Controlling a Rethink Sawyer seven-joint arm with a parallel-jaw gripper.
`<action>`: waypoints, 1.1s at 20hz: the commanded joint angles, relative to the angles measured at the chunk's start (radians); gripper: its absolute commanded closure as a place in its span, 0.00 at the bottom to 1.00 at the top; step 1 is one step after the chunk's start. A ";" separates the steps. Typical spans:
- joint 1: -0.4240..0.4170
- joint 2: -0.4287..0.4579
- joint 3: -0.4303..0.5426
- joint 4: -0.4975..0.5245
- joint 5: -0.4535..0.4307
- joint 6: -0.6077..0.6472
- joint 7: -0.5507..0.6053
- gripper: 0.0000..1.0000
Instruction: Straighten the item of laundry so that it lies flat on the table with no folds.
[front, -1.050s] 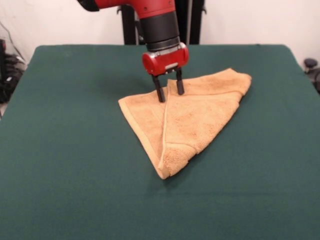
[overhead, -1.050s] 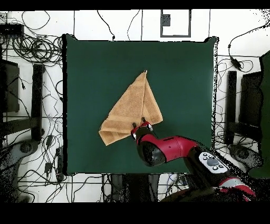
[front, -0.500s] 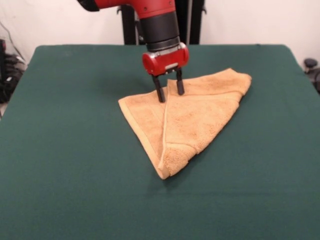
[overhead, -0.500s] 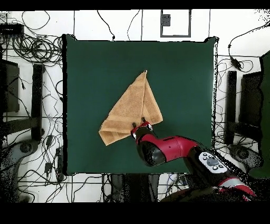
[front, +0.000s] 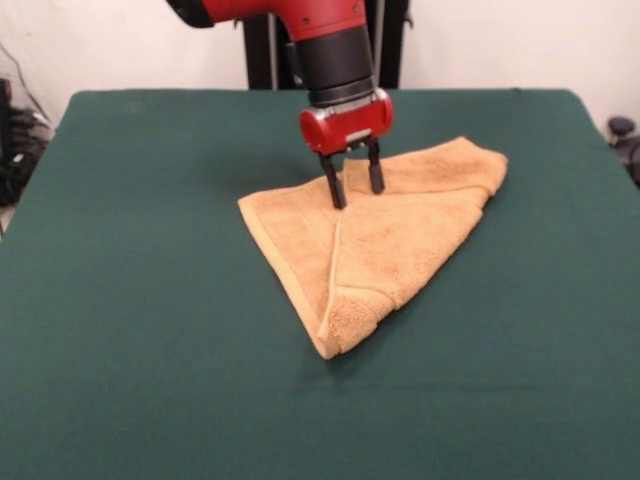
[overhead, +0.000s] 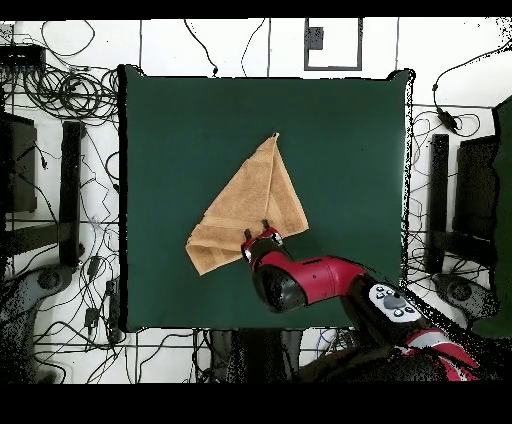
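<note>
- towel (front: 385, 240) mid-table (front: 150, 380), folded diagonally into a triangle (top flap's hem runs down the middle)
- gripper (front: 356, 187) spread open, holding nothing, tips at the folded layer's far edge; likely lining up to pinch and peel it back

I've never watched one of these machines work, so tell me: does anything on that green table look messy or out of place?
Only the towel looks off: it lies folded over itself into a rough triangle on the table, one layer lapping the other along a diagonal hem, not spread flat. The tool stands open over its far edge. Nothing looks spilled or damaged.
</note>
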 joint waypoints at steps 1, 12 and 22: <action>0.054 0.104 0.080 0.018 0.065 -0.055 0.234 0.00; 0.018 0.102 0.141 0.057 0.081 -0.017 0.221 0.00; -0.030 0.128 0.205 0.073 0.080 0.022 0.210 0.00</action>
